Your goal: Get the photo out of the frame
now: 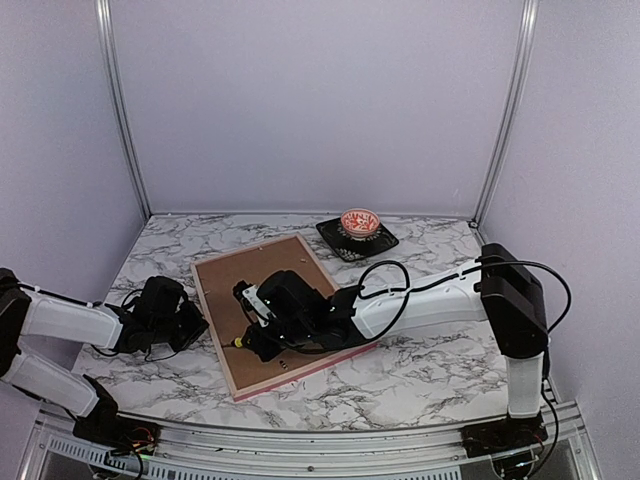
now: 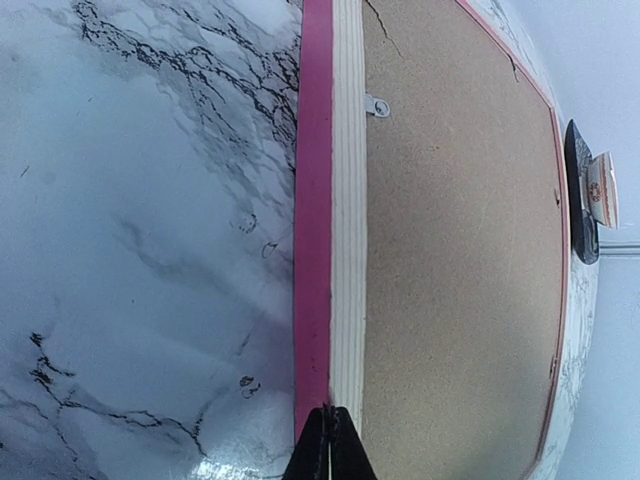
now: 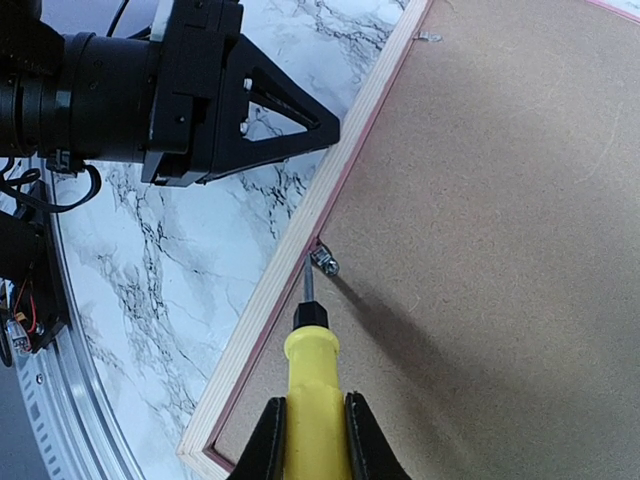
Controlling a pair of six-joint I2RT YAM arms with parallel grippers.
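The frame (image 1: 212,330) lies face down on the marble table, its pink border (image 2: 313,200) and pale wood rim (image 3: 290,270) showing around the brown backing board (image 1: 260,275). The photo is hidden under that board. My right gripper (image 3: 315,405) is shut on a yellow-handled screwdriver (image 3: 315,370), and the screwdriver's tip sits at a small metal clip (image 3: 325,262) by the frame's left rim. My left gripper (image 2: 328,420) is shut with nothing in it, its tips against the frame's left edge. In the right wrist view the left gripper (image 3: 320,125) shows beside that same rim.
A red-patterned bowl (image 1: 358,222) stands on a dark square plate (image 1: 335,240) behind the frame's far right corner. Another metal clip (image 2: 377,106) sits farther along the left rim. Walls close in the back and both sides.
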